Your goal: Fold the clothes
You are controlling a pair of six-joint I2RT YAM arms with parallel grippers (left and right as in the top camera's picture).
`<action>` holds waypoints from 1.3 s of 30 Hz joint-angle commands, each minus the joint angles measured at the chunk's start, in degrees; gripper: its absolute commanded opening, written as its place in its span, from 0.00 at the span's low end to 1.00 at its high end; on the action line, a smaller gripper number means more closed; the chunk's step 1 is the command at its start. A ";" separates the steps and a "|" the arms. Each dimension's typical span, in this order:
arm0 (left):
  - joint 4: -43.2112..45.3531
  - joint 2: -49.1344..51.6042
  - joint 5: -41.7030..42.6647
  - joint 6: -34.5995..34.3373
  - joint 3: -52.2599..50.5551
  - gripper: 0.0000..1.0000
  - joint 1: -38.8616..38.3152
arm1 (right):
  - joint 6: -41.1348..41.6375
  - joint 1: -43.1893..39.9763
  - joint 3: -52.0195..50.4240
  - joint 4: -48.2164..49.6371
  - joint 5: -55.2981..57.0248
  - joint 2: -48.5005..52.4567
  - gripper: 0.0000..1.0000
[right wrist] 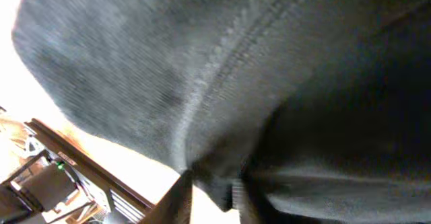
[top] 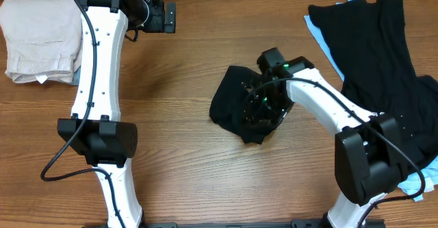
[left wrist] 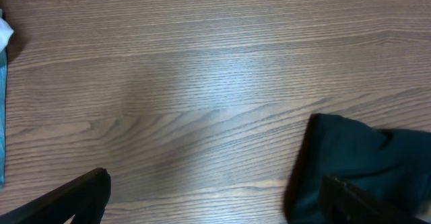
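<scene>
Shirt point(top: 229, 101) lies crumpled at middle of counter point(top: 191, 64), right jaws closing on a fold of it, probably to lift and spread it for folding, while left jaws hang wide open over bare wood, holding nothing.

A robot lab bench — wood-grain table point(top: 191, 57), two white cabled arms point(top: 96, 77) over it, clothes point(top: 41, 40) heaped at both ends.

The T-shirt point(top: 227, 99) is matt knit cloth, the table point(top: 191, 64) smooth grained wood.
</scene>
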 commanded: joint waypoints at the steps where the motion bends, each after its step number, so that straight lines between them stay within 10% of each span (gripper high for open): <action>1: 0.17 -0.07 -0.37 1.11 -0.37 1.00 0.04 | 2.58 0.61 1.44 -0.66 2.49 -1.66 0.11; 13: 0.35 -0.07 -0.39 1.11 -0.37 1.00 0.04 | 5.88 -3.58 1.38 -15.47 7.52 -1.88 0.04; 21: 0.37 -0.07 -1.55 1.55 -0.37 1.00 0.04 | 8.83 -3.37 -2.60 -13.22 9.31 -1.88 0.19; 29: 0.09 -0.07 -1.86 2.45 -0.37 1.00 0.09 | 11.02 -4.15 -2.93 -11.41 10.14 -1.95 0.08; 36: -2.69 -0.07 6.03 8.94 -1.53 1.00 -0.26 | 9.40 -11.19 9.88 -14.36 10.14 -4.20 0.40; 39: -2.93 -0.07 13.03 12.79 -5.03 1.00 -1.09 | 8.24 -15.10 15.39 -14.99 9.94 -4.46 0.69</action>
